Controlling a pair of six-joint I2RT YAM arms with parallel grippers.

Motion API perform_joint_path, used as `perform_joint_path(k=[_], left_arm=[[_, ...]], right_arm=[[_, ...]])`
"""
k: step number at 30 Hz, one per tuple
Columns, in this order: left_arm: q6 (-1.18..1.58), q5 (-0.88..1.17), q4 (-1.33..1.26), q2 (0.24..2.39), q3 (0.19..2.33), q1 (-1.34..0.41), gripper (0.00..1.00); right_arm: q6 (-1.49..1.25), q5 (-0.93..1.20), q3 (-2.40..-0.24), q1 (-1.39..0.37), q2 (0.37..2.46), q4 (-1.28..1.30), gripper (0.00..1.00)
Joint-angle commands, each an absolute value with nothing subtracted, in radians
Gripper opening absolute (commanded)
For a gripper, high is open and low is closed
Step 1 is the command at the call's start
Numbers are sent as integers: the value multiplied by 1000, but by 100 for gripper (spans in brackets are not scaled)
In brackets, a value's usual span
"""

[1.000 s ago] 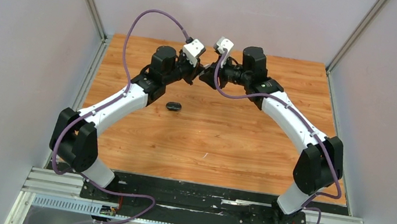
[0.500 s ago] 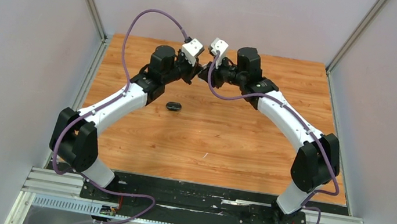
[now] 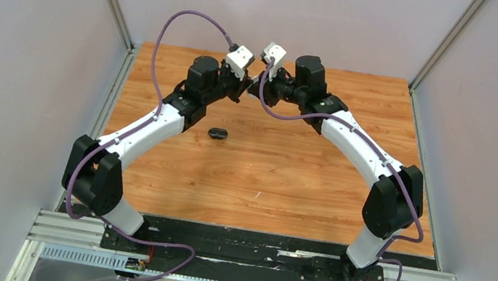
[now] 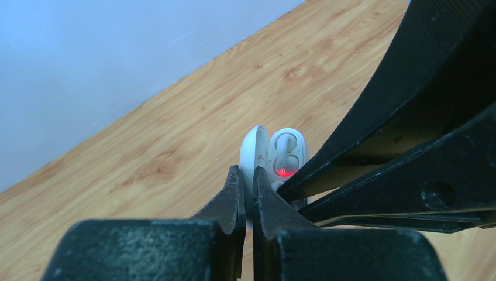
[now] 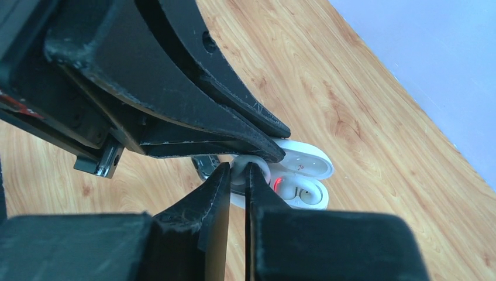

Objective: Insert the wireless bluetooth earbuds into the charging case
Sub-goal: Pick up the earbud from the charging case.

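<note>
near the far edge of the table (image 3: 277,181) our left gripper (image 4: 246,177) pinches the open white charging case (image 4: 255,149); our nearly closed right gripper (image 5: 237,170) grasps something white.

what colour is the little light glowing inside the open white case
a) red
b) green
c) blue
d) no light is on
a: a red light glows in the hollow of the open white case, and the right wrist view shows the same red spot.
</note>
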State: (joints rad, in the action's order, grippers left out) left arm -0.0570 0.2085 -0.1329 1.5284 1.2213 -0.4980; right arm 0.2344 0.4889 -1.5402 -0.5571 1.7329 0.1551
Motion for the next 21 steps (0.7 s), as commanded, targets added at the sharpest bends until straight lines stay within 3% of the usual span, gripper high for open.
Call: perform_joint_path(k=[1,21], left_arm=[[-50,221,-162,1503,1244,-520,0],[-103,136,-118,1525,1253,-520,0]], right_arm=[[180,458,-1593,-511,1678,106,0],[108,596,-1499,-431,1487,222,0]])
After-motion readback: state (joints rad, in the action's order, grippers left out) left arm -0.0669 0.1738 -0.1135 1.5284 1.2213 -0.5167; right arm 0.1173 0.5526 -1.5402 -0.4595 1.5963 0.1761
